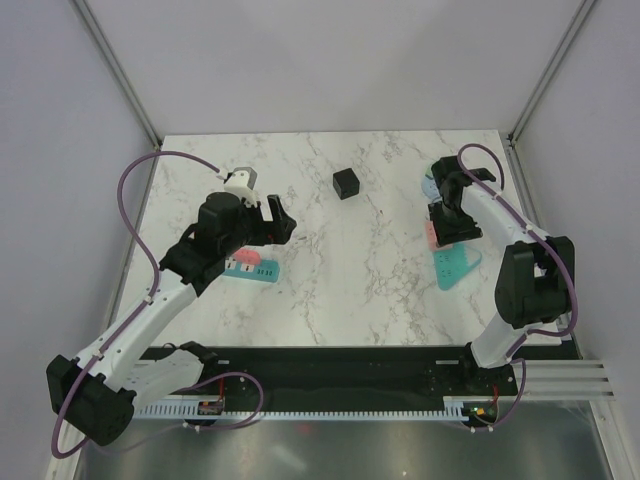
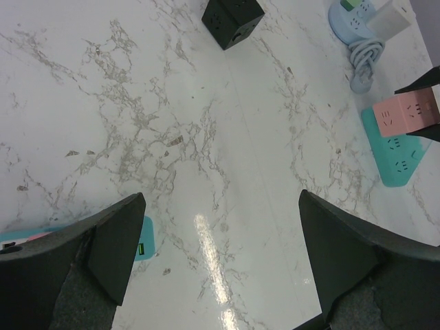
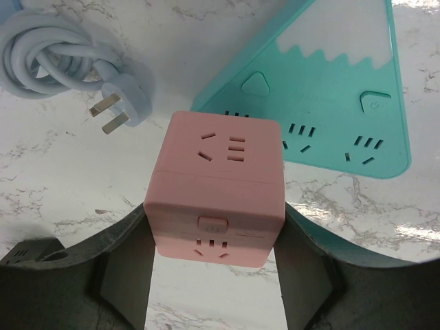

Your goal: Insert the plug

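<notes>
Marble table (image 1: 350,290) fills the overhead view, with my two arms reaching over it from the near edge. My left gripper (image 1: 281,222) hangs over the left half with nothing in it, just beyond a teal power strip (image 1: 262,272) that carries a pink block (image 1: 243,262). A black cube (image 1: 346,183) sits alone near the far middle. On the right, my right gripper (image 1: 452,232) is clamped on a pink cube (image 1: 432,233), just past the far end of a second teal strip (image 1: 456,268).

From my left wrist, both fingers (image 2: 103,254) stand spread as wide as they go, with bare marble between them. The black cube is at the top edge, and the pink cube shows at the right edge, over the second teal strip.

From my right wrist, the jaws press the pink cube's two sides, partway open around it. Its upper face shows a socket. The cube hides the near corner of the second teal strip; whether they touch I cannot tell. A pale blue cord (image 3: 48,48) lies coiled at the upper left, its plug (image 3: 118,103) flat on the marble, prongs pointing left, apart from the cube.
</notes>
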Available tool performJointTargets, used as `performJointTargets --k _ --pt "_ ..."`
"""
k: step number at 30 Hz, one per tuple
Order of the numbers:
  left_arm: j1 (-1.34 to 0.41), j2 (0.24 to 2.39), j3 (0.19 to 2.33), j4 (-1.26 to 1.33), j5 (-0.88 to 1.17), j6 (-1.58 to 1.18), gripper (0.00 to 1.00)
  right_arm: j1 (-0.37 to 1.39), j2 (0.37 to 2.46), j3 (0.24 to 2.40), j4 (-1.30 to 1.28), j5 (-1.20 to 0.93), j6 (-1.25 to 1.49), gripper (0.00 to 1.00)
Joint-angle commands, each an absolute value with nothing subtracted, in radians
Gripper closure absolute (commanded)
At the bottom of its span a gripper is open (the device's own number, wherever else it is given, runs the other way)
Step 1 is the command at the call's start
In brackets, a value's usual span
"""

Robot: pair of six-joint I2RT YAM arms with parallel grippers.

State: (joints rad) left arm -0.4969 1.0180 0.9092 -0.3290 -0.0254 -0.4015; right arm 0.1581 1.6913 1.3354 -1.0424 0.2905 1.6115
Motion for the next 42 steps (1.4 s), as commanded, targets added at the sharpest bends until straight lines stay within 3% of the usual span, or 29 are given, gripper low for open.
performJointTargets --k 1,42 --pt "-0.499 0.996 0.904 -0.318 -0.046 -0.368 0.00 0.144 1.664 1.322 -1.028 0.316 1.592 1.00" --pt "-0.499 0.983 0.903 -0.316 -0.060 -0.364 0.00 0.114 1.615 1.328 -1.049 0.293 1.566 1.00"
